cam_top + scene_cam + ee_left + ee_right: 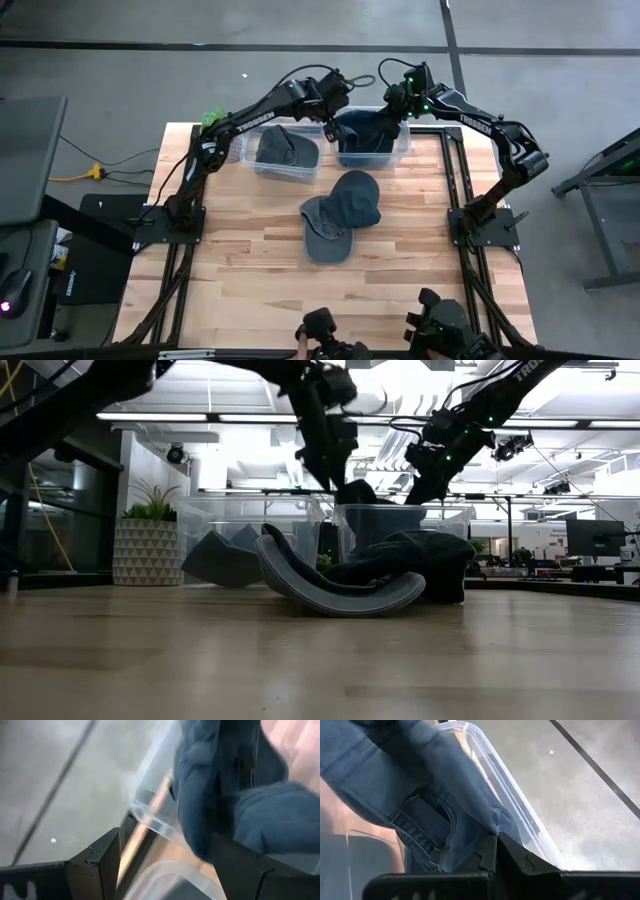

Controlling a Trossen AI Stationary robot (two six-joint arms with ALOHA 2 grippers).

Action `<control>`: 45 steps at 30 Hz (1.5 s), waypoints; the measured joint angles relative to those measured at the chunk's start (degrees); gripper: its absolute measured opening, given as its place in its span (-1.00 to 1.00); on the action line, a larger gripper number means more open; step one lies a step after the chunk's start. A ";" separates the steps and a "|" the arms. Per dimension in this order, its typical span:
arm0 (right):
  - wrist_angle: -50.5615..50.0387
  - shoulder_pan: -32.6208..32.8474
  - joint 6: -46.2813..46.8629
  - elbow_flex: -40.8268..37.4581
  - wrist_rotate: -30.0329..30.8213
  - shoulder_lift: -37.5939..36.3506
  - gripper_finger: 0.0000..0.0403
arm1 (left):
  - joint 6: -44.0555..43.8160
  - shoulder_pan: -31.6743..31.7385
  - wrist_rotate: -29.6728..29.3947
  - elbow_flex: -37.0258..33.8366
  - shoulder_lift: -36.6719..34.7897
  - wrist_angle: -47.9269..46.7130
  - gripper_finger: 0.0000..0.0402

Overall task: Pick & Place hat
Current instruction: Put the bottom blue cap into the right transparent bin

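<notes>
A dark blue hat (368, 132) is held in the right-hand clear bin (400, 152) at the desk's (250, 260) far edge, its fabric pinched by the right gripper (495, 840). The left gripper (330, 112), jaws spread, is positioned beside it.

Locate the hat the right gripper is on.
High view: it sits in the right clear bin at the table's far edge; the right gripper is shut on this hat.

Near half of surface (250, 275): free. Centre: blocked by loose caps (342, 213). Far edge: two bins (285, 155), both arms crowding above.
</notes>
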 joint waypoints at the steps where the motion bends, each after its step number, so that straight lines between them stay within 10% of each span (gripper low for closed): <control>1: 0.00 0.00 -0.16 0.00 0.01 0.00 -0.99 | 0.00 0.00 -0.20 0.07 -0.58 0.30 0.21; 19: -1.78 0.00 -1.98 1.03 1.36 0.00 -1.00 | -2.29 1.67 1.49 0.06 -11.00 -3.16 0.21; 45: -33.93 8.43 -26.11 32.57 14.51 4.42 -1.00 | 0.27 11.32 15.80 -2.86 -11.90 -5.39 0.21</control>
